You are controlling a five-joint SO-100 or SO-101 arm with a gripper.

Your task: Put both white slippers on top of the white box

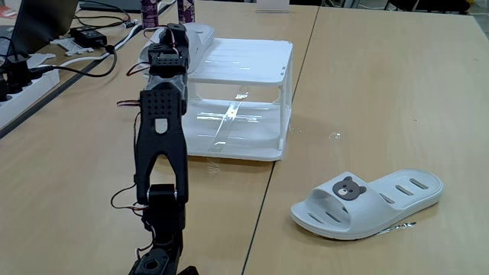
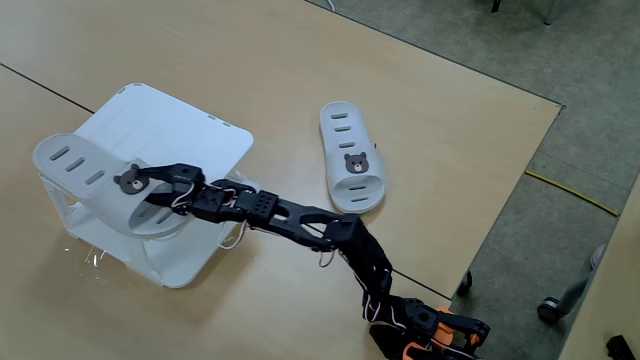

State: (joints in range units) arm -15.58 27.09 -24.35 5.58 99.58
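On the bench [image 2: 330, 40] stands the box [image 2: 190, 140], where the gripper [image 2: 150, 185] seems part open at the strap of one slipper [image 2: 85, 175] already on top, while the other slipper [image 2: 352, 160] waits apart on the bench.

Wooden table [image 1: 367, 84]; white box [image 1: 252, 99], two slippers [image 1: 367, 202], perhaps cables [image 1: 84, 57]

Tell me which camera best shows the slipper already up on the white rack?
The high, downward-looking fixed view: the slipper on the rack shows its slots and bear badge. The low fixed view catches only its edge behind the arm.
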